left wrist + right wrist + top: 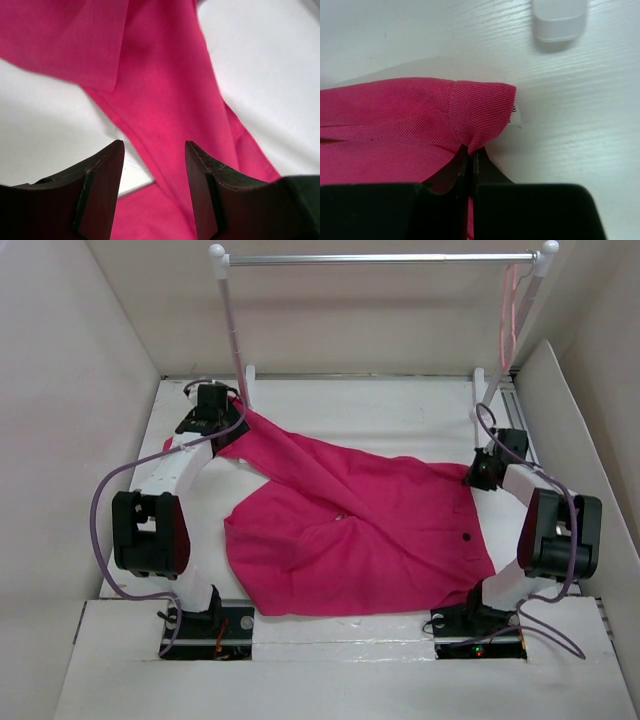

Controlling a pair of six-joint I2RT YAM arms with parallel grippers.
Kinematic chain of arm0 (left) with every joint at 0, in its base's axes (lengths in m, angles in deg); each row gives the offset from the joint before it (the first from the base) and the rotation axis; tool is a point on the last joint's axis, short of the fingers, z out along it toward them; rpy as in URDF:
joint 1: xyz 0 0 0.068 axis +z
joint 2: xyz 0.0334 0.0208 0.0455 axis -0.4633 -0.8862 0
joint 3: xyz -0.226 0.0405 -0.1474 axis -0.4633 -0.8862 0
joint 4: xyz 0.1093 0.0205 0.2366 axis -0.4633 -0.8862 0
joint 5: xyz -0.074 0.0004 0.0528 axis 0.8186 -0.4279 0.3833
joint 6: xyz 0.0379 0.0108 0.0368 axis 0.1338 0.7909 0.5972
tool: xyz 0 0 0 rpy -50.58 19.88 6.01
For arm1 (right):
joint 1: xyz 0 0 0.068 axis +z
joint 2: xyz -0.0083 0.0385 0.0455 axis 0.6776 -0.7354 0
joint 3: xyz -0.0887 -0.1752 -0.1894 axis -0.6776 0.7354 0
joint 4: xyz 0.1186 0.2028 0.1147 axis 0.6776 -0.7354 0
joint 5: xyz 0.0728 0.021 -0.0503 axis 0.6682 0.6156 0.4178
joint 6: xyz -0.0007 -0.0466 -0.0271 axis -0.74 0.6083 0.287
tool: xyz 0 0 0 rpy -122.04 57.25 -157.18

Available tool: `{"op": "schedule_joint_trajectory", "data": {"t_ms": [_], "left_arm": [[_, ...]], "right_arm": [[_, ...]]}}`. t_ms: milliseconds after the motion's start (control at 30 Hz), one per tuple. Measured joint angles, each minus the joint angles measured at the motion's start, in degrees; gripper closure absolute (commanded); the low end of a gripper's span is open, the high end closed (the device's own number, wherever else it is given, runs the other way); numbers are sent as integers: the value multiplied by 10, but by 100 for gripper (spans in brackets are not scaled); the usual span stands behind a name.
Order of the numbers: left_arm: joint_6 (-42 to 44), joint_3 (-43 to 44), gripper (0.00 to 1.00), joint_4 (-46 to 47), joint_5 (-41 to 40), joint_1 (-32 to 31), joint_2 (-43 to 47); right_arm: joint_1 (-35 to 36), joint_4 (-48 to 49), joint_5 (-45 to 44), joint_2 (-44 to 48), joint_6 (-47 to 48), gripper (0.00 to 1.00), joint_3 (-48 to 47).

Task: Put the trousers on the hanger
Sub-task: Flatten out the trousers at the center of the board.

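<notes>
The magenta trousers [360,535] lie spread across the white table, one leg stretching to the far left. My left gripper [215,408] is at that leg's end. In the left wrist view its jaws [154,145] stand apart with a strip of the trousers [165,100] running between them, not pinched. My right gripper [482,472] is at the waist's far right corner. The right wrist view shows it [471,150] shut on the edge of the trousers [410,115]. The pale-pink hanger [511,315] hangs at the right end of the rack bar.
A white-posted rack with a silver bar [380,258] stands at the back, and one of its feet [559,20] lies just beyond my right gripper. White walls close in the table on the left, back and right. A small white label [516,114] sticks out of the waist corner.
</notes>
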Motion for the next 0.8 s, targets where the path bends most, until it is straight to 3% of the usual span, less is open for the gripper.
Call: {"op": "schedule_joint_trajectory", "data": {"t_ms": [167, 333, 367, 400, 433, 467, 533, 633, 667, 800], "left_arm": [[-2, 20, 53, -6, -34, 0, 5], [7, 22, 53, -40, -73, 2, 2], [10, 25, 53, -47, -78, 3, -2], [12, 29, 53, -53, -85, 4, -7], [16, 32, 53, -57, -92, 5, -13], [20, 33, 53, -60, -99, 5, -19], [33, 33, 52, -65, -108, 8, -28], [59, 34, 52, -68, -111, 8, -47], [68, 34, 51, -67, -112, 6, -55], [98, 35, 47, -66, -112, -3, -87]], "right_arm": [[-13, -17, -47, 78, 2, 100, -11], [-42, -15, -94, 50, 7, 100, -96], [-45, -12, -104, 42, 7, 83, -105], [-49, -10, -122, 33, 6, 38, -113], [-53, -10, -123, 17, 6, 38, -126], [-56, -11, -129, 2, 4, 6, -136], [-58, -17, -134, -25, 16, 2, -160], [-45, -19, -132, -25, 24, 8, -163], [-34, -14, -127, -5, 26, 14, -148], [48, 11, -102, 141, 17, 18, -32]]}}
